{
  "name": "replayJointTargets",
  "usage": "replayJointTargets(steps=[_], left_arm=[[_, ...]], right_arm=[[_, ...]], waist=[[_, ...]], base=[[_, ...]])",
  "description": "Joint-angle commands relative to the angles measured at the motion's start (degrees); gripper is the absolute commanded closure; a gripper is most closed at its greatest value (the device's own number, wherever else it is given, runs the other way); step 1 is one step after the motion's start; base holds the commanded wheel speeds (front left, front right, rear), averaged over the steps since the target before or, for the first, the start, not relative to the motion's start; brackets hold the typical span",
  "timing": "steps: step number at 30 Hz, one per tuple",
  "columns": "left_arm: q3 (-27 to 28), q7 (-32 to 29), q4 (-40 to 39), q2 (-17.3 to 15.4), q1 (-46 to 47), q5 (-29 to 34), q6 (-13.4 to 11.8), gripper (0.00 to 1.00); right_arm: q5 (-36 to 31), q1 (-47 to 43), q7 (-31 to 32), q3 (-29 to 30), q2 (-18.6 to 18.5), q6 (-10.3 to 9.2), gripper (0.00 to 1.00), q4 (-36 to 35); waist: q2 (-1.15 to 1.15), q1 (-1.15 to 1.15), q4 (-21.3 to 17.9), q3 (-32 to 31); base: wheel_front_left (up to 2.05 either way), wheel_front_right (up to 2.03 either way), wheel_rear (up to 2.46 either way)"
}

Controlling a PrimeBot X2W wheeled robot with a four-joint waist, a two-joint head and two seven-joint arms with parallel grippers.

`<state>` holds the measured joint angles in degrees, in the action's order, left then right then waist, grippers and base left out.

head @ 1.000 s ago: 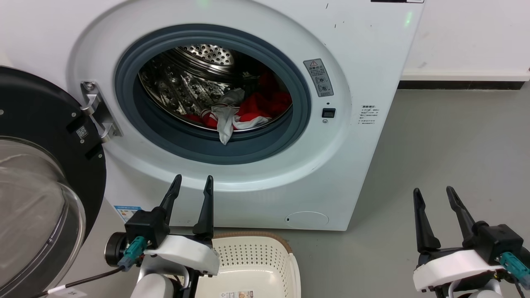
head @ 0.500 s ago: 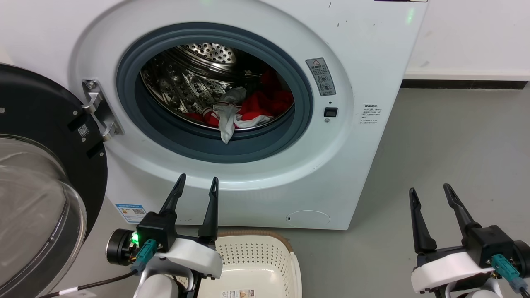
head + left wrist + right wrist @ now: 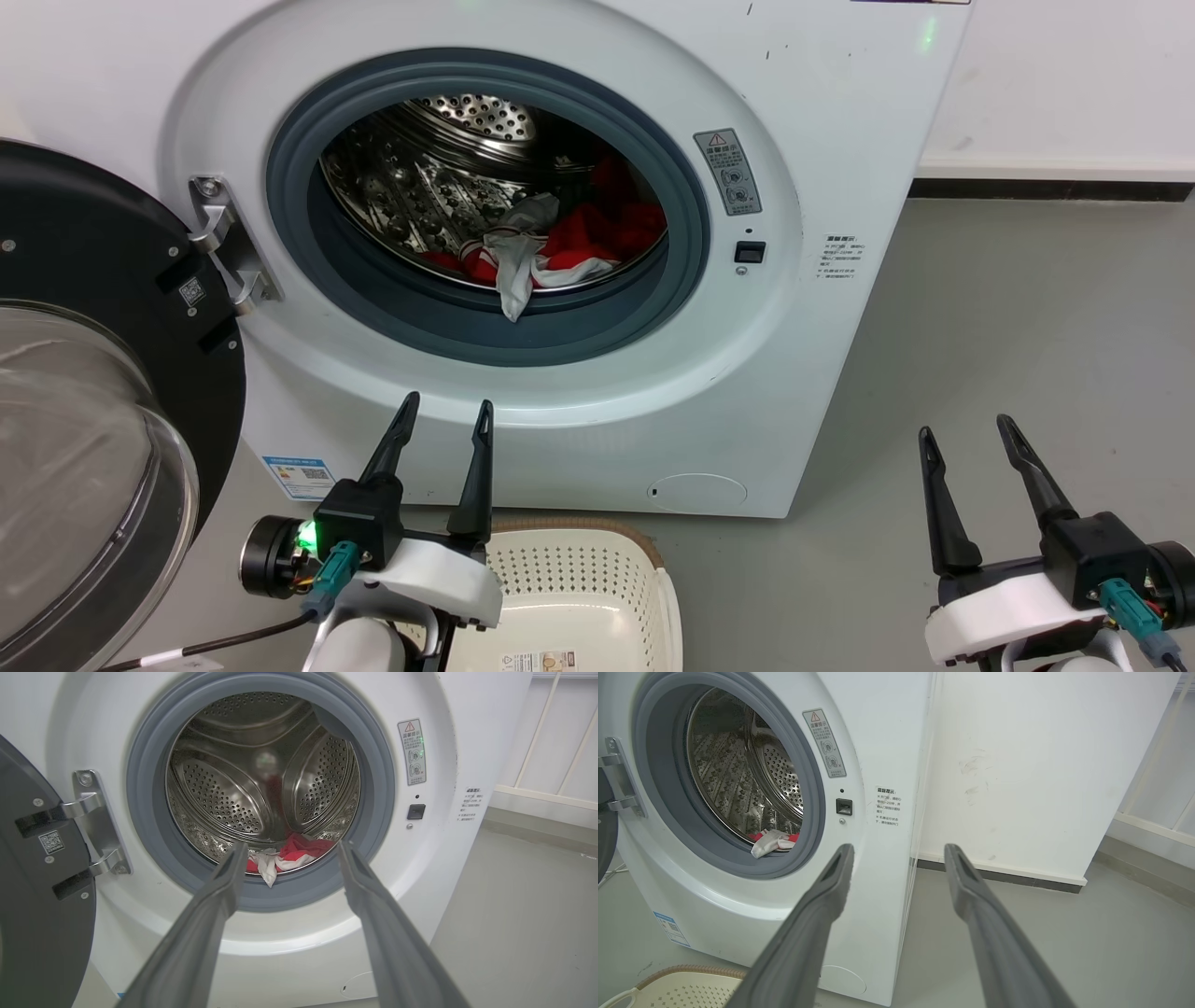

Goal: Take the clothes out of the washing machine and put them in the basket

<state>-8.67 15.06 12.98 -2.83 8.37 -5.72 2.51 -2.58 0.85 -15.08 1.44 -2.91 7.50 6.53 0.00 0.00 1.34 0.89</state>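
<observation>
Nearest: left gripper point(image 3: 446, 403), fingers spread apart with nothing between them, hanging low before the machine's front panel. In its wrist view the fingers frame the drum mouth, so the arm looks lined up for a straight reach in. Right gripper point(image 3: 965, 427) is likewise spread and empty, off to the side over grey floor point(image 3: 1027, 308), well apart from the opening. Probably held there so it does not crowd the reach.

Basket point(image 3: 569, 571), cream with a brown rim, sits on the floor just in front of the washing machine point(image 3: 840, 140), partly under the left arm. No garment in the part seen. The spot makes sense: a short carry down from the opening.

Door point(image 3: 93, 233) is swung wide to the left, out of the arm's path.

Farther in: clothes point(image 3: 588, 238) lie at the bottom front of the steel drum point(image 3: 411, 187). Red fabric is heaped toward the right. A grey-white part point(image 3: 512, 285) droops over the drum lip onto the grey rubber ring point(image 3: 579, 331). That flap looks like the easiest first pinch.
</observation>
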Motion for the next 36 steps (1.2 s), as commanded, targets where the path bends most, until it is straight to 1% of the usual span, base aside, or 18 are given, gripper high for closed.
replayJointTargets(steps=[1, 12, 16, 21, 27, 31, 36], left_arm=[[-0.07, 0.17, 0.09, -0.09, 0.64, 0.02, -0.09, 0.00], [-0.34, 0.16, 0.27, -0.09, 1.06, -0.33, -0.44, 0.00], [-0.25, 0.16, 0.62, -0.09, 3.00, -0.37, -0.90, 0.00], [0.23, 0.16, 2.40, -0.07, 7.63, 0.46, -1.01, 0.00], [1.44, 0.16, 6.68, -0.11, 14.89, 1.01, -0.61, 0.00], [2.56, 0.16, 11.27, -0.58, 20.15, 0.97, -0.05, 0.00], [4.27, 0.15, 17.09, -1.04, 27.41, -0.53, 1.10, 0.00]], right_arm=[[-0.11, -0.35, -0.14, -0.01, 0.05, -0.02, 0.00, -0.08], [0.22, -0.35, -0.14, -0.01, 0.05, -0.02, 0.00, -0.10], [0.32, 1.16, -0.14, -0.37, 0.05, -0.02, 0.00, -0.68], [1.20, 3.01, -0.14, -0.66, 0.05, -0.02, 0.00, -1.49], [1.63, 5.65, -0.13, -1.70, 0.05, -0.03, 0.00, -2.39], [1.74, 7.60, -0.14, -2.40, 0.06, -0.02, 0.00, -2.89], [2.46, 9.70, -0.14, -3.22, 0.05, -0.02, 0.00, -3.62]], waist=[[0.00, 0.00, 0.00, 0.01], [0.00, 0.00, -0.06, 0.30], [0.00, 0.00, -0.32, 2.30], [0.00, 0.00, -1.21, 5.82], [0.00, 0.00, -2.90, 10.87], [0.00, 0.00, -4.29, 14.06], [0.00, 0.00, -6.26, 18.05]], base=[[0.00, 0.00, 0.00], [0.00, 0.00, 0.00], [0.00, 0.00, 0.00], [0.00, 0.00, 0.00], [0.00, 0.00, 0.00], [0.00, 0.00, 0.00], [0.00, 0.00, 0.00]])
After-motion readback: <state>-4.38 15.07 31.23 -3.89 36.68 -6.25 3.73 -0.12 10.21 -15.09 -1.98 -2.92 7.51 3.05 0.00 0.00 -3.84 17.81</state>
